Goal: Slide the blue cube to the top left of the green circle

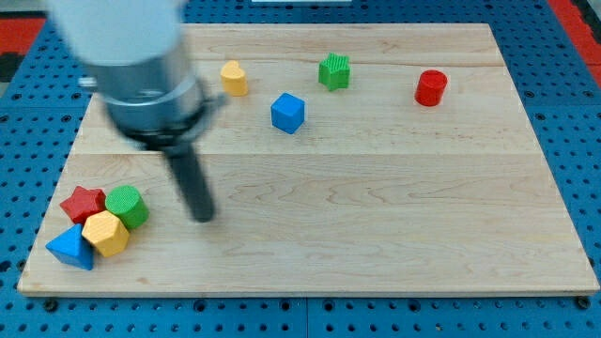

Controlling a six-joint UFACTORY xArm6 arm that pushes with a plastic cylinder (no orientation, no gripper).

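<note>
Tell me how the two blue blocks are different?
The blue cube is boxy with square faces, while the blue triangle is a pointed wedge. The cube stands alone near the view's top middle; the triangle sits at the bottom left, huddled against the yellow block in a cluster with the red star and green circle. My tip is much nearer the triangle's cluster than the cube. Both are the same blue.

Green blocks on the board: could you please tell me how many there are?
2. The green circle sits in the cluster at the view's bottom left; a green star-like block sits near the top centre. None appear hidden.
</note>
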